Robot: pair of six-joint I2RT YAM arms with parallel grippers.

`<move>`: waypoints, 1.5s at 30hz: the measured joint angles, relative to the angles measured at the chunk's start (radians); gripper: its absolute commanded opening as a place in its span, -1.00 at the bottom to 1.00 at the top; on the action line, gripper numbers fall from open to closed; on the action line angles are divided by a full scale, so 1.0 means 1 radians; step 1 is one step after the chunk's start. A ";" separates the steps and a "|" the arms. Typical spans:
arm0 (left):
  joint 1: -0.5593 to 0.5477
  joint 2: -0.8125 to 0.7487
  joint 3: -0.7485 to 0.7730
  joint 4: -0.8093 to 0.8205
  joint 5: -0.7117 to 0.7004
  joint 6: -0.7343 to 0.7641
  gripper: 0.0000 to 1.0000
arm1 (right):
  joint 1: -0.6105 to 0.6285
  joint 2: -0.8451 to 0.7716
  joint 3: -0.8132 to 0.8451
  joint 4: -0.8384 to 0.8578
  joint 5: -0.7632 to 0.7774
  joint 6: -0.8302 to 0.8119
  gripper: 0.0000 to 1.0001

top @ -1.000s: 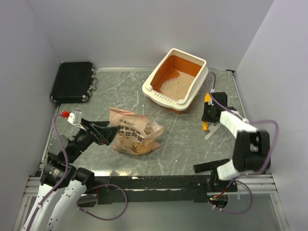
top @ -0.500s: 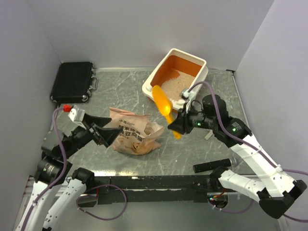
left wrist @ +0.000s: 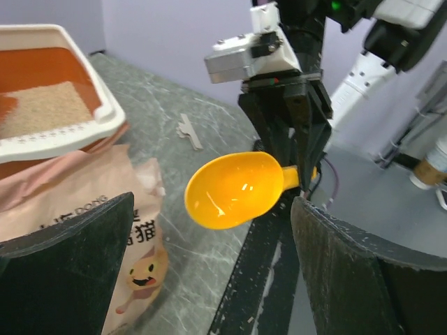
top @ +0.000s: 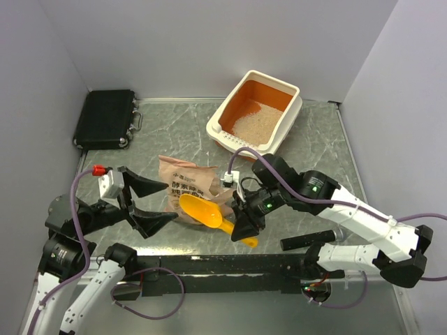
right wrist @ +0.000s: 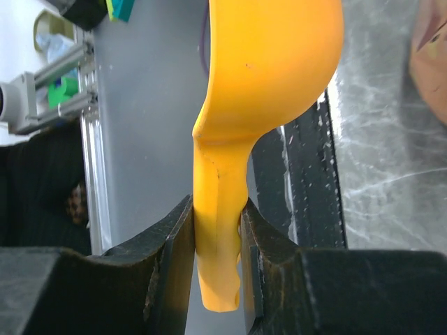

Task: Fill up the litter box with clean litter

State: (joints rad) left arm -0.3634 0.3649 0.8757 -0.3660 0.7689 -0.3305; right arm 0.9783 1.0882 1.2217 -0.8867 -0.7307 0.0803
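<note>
While the right claw [top: 242, 232] is clamped tight on the handle of the orange scoop [top: 200, 211], the scoop's bowl hangs over the near edge of the printed bag [top: 188, 183]. The left claw [top: 155, 204] stands wide apart beside the bag, gripping nothing. The litter box [top: 292, 120] sits far back on the desk [top: 314, 157], well apart from both claws. Clean litter [top: 253, 120] covers part of its orange floor. A black case [top: 106, 117] lies far left.
</note>
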 measured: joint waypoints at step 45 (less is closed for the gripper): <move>0.000 0.137 0.003 -0.064 0.267 0.002 -0.98 | 0.184 0.163 0.262 -0.166 0.127 -0.037 -0.99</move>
State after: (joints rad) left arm -0.3634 0.5014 0.8791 -0.4297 1.0359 -0.3283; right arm 1.1622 1.2510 1.4837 -1.0523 -0.6037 0.0429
